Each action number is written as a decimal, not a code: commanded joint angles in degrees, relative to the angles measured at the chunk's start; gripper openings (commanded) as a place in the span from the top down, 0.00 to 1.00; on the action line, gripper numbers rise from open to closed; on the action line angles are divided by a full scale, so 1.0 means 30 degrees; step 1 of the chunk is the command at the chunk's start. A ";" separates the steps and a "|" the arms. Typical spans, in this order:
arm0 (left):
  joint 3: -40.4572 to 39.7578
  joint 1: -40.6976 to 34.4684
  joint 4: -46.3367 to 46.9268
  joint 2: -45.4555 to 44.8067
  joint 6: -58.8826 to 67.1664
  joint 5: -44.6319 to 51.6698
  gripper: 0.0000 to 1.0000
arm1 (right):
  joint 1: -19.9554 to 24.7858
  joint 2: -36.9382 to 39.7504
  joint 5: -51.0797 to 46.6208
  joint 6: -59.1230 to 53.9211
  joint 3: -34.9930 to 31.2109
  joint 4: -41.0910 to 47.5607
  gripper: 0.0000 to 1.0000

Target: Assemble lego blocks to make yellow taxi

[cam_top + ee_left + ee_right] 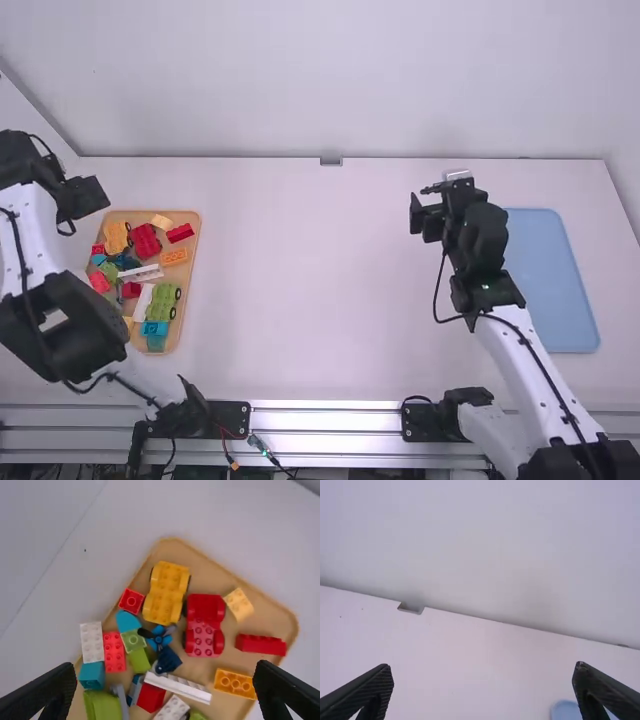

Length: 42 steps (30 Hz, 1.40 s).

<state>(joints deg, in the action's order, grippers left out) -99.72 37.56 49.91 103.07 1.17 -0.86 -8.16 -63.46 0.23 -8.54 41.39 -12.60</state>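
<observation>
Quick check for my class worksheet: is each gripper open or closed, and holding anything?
Left gripper: open, holding nothing.
Right gripper: open, holding nothing.

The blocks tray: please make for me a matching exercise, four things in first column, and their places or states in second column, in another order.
Column 1
1. Tan tray
2. Blue tray
3. Red wheeled block
4. Left gripper

Column 2
A. Open, holding nothing
B. Lies on the table's right side
C. Carries many coloured blocks
D. Sits beside the yellow wheeled block

Right pairs: 1-C, 2-B, 3-D, 4-A
</observation>
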 commanded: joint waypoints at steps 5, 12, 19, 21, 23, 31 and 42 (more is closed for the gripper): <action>-0.2136 0.0902 0.0795 0.2805 0.1419 0.0646 0.02 | -0.0145 -0.0788 -0.0094 0.0421 0.1138 -0.0109 0.02; -0.4976 0.0976 0.2106 0.5872 0.2302 0.0583 0.01 | -0.0189 -0.0903 0.0080 0.0415 0.1217 0.0015 0.01; -0.8568 0.0962 0.4583 0.9428 0.2994 0.0641 0.01 | -0.0226 -0.0903 0.0546 0.0415 0.1217 0.0226 0.01; -0.9515 0.0889 0.5217 1.0608 0.3555 0.0670 0.01 | -0.0430 -0.0903 0.0452 0.0408 0.1217 0.0219 0.01; -0.9908 0.0729 0.5413 1.1249 0.3869 0.0641 0.01 | -0.0605 -0.0903 0.0379 0.0401 0.1217 0.0189 0.01; -0.9151 0.0189 0.4357 1.1934 0.4663 0.0641 0.05 | -0.0678 -0.0903 0.0401 0.0423 0.1217 0.0240 0.01; -0.7206 0.0226 0.2419 1.1934 0.4495 0.0568 0.17 | -0.0670 -0.0903 0.0408 0.0408 0.1217 0.0423 0.01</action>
<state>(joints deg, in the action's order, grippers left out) -122.19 38.26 57.52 139.02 14.63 0.40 -10.26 -65.71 1.41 -7.68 42.48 -11.40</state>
